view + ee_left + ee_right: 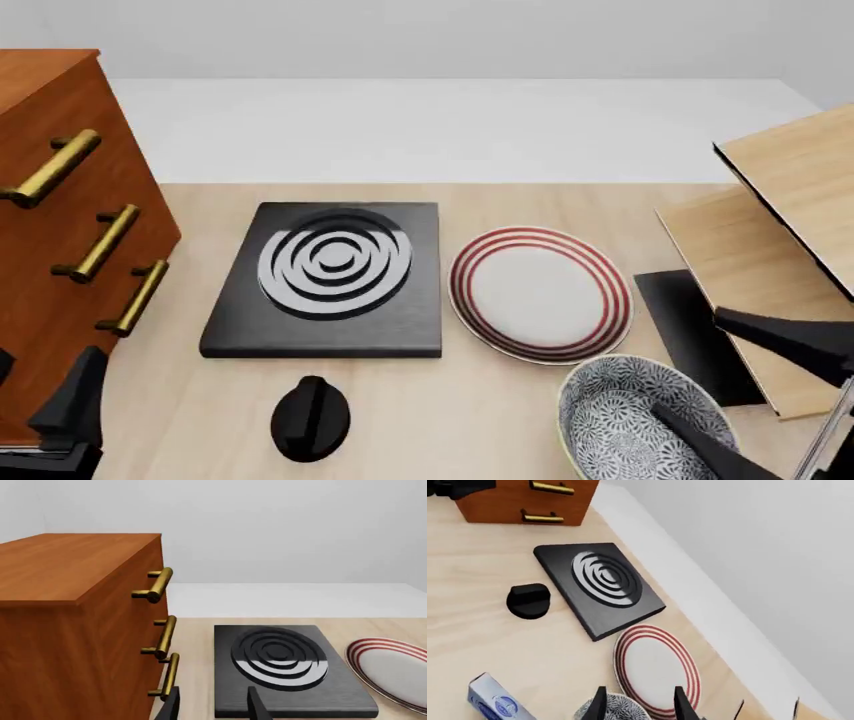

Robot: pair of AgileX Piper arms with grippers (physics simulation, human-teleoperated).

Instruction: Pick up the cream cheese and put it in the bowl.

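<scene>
The cream cheese (494,701), a silver-grey box with a blue oval logo, lies on the table and shows only in the right wrist view; in the front view it is out of frame. The speckled bowl (617,412) stands at the near right of the table, and its rim (617,706) shows between my right fingers. My right gripper (689,365) (639,692) hangs open over the bowl, holding nothing, well apart from the cream cheese. At the near left, beside the cabinet, my left gripper (212,695) (47,375) is open and holds nothing.
A wooden cabinet (54,200) with brass handles fills the left side. A black stove plate (331,280) sits mid-table with a black knob (310,418) in front. A white plate with red rings (541,292) lies beside the bowl. A wooden rack (787,240) over a black mat (687,325) stands right.
</scene>
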